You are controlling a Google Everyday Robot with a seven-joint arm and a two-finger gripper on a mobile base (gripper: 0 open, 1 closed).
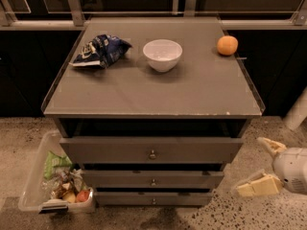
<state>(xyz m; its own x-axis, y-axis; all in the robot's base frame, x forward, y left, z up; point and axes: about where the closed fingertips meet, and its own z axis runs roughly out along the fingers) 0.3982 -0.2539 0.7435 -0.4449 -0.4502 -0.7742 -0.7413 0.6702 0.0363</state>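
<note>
Low at the right edge of the scene, just above the speckled floor, the robot's hand hangs with its two pale fingers spread wide apart and nothing between them. It sits just beside the right flank of a grey drawer cabinet, level with the top drawer and middle drawer, near them but not touching. On the cabinet's worktop, well above and left of the hand, lie a crumpled blue chip bag, a white bowl standing upright near the middle, and an orange by the far right edge. A clear plastic bin holding packets and fruit stands on the floor at the cabinet's left side.
</note>
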